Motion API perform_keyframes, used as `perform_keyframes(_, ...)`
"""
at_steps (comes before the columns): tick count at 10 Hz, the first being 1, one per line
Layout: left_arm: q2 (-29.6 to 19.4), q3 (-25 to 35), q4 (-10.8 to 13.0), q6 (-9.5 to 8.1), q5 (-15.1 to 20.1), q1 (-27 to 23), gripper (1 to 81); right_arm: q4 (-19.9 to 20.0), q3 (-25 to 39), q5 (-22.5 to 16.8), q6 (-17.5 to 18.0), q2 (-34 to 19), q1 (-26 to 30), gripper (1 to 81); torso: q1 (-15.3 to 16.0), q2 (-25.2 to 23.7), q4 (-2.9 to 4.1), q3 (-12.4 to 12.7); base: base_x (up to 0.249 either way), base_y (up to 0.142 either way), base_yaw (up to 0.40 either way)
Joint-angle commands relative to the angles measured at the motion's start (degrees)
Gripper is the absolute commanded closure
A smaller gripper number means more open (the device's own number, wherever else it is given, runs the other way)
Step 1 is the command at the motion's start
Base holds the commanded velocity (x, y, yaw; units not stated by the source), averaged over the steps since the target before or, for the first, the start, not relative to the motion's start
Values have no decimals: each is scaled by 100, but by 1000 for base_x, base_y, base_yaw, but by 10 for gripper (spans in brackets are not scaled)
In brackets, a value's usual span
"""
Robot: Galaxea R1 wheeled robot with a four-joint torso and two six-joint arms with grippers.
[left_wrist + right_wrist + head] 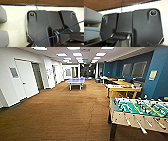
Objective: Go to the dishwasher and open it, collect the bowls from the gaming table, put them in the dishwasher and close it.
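Looking along both wrists, no way to tell whether the left or the right pincer is apart or together; dark robot plate over a white body, with a thin blue cable crossing it, and brown carpet beyond. Standing in a long room on brown carpet. At the near right of the head view, the gaming table, with green field and rods with pale handles, close beside the robot. Further along the right wall, a yellow-legged table carrying small objects, too blurred to name. In the middle distance, a blue table-tennis table. On the left, white walls and a white door.
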Motion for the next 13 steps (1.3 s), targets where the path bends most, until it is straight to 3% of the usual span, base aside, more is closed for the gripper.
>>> perform_keyframes(1, -26, -17, 9, -18, 282, -296, 10, -17, 30, -265, 24, 33, 271, 10, 0, 0, 0, -2, 0, 0, 0)
perform_keyframes(5, 44, -18, -8, -18, 291, -296, 10, 1, 39, -283, 15, 33, 201, 10, -2, 0, 0, 0, 18, 0, 0)
perform_keyframes(13, 97, -18, -8, -18, 291, -296, 10, 1, 39, -292, -3, 77, 166, 10, -13, -4, 0, 2, 130, 0, 0)
